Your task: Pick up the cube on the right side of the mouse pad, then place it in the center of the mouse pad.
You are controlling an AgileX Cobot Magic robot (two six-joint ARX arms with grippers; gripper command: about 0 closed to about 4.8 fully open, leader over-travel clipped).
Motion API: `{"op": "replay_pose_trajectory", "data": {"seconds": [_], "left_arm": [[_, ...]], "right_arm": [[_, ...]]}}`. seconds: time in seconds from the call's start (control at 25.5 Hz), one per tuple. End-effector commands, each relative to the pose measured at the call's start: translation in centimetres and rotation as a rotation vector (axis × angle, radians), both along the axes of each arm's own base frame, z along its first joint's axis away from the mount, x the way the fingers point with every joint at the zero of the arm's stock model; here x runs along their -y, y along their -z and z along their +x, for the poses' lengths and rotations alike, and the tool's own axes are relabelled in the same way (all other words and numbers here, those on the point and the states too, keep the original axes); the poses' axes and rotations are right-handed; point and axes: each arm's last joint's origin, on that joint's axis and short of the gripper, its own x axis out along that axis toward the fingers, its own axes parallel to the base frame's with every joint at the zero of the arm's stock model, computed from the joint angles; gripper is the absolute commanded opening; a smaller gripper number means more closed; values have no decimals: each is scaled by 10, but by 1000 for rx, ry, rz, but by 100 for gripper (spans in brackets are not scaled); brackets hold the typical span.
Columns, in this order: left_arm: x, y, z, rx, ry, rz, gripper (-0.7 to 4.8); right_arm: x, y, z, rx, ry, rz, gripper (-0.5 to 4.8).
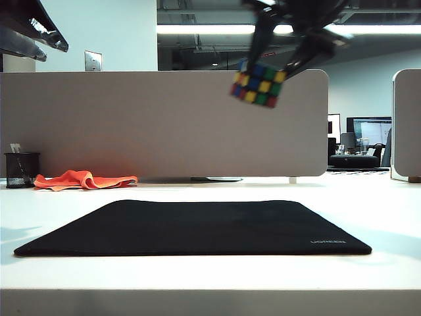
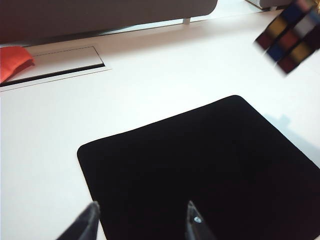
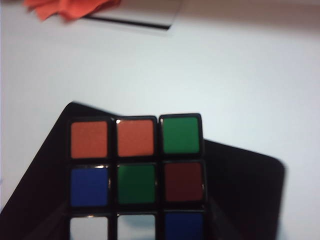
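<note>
The cube (image 1: pixel 258 85) hangs high in the air, clamped in the right gripper (image 1: pixel 279 62) above the far right part of the mouse pad (image 1: pixel 197 227), with a clear gap between it and the cloth. In the right wrist view its orange, green, blue and red stickers fill the near field with the mouse pad beneath. So the pick-up looks done and the carry is in hand; the next move calls for bringing the cube over the middle of the mouse pad, lowering it and letting go. The left gripper (image 2: pixel 141 220) hovers over the near left part of the mouse pad, fingers apart and holding nothing. The mouse pad lies flat on a white table (image 1: pixel 381 204); an orange cloth (image 1: pixel 82 179) and a dark cup (image 1: pixel 21 170) sit at the far left by a grey partition (image 1: pixel 131 125), with office desks beyond.
</note>
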Motion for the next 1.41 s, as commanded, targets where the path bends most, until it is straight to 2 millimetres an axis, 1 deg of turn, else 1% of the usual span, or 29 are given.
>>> {"op": "replay_pose_trajectory", "data": {"seconds": [0.04,0.16,0.2,0.23,0.27,0.43,0.51,0.59,0.67,0.86,0.98,1.1,1.14,1.17,1.21,1.25,1.29,1.33,1.37,1.41], "left_arm": [[0,-3,0,11,2,-8,218],[0,-3,0,11,2,-8,217],[0,-3,0,11,2,-8,215],[0,-3,0,11,2,-8,215],[0,-3,0,11,2,-7,215],[0,-3,0,11,2,-7,215],[0,-3,0,11,2,-7,215],[0,-3,0,12,2,-7,215],[0,-3,0,12,0,-6,215],[0,-3,0,16,2,-1,215],[0,-3,0,16,2,-1,215],[0,-3,0,16,2,-1,215],[0,-3,0,16,2,-1,215],[0,-3,0,16,2,-1,215],[0,-3,0,18,2,-1,215],[0,-3,-1,20,2,-1,214],[0,-4,-1,28,1,-3,187],[0,-5,-1,31,1,-3,149],[-1,-6,-3,38,0,-5,73],[-1,-7,-4,42,-8,-3,55]], "right_arm": [[-25,8,3,23,-39,-4,274],[-41,30,8,-21,-69,-42,277],[-49,45,12,-60,-82,-65,279],[-54,55,15,-82,-86,-81,278],[-59,71,20,-116,-81,-112,278],[-66,98,27,-179,-88,-148,279],[-68,108,29,-203,-90,-161,281],[-69,117,31,-226,-95,-175,303],[-70,119,32,-222,-104,-189,342],[-70,116,31,-219,-109,-182,351],[-68,103,28,-187,-117,-154,417],[-68,98,28,-169,-124,-136,421],[-67,94,26,-163,-121,-134,412],[-66,91,25,-157,-120,-132,387],[-62,80,22,-134,-110,-124,273],[-60,73,21,-118,-103,-118,223],[-51,56,16,-72,-68,-113,162],[-47,47,14,-52,-48,-112,136],[-33,28,7,-13,-1,-112,86],[-26,19,3,0,24,-115,54]]}}
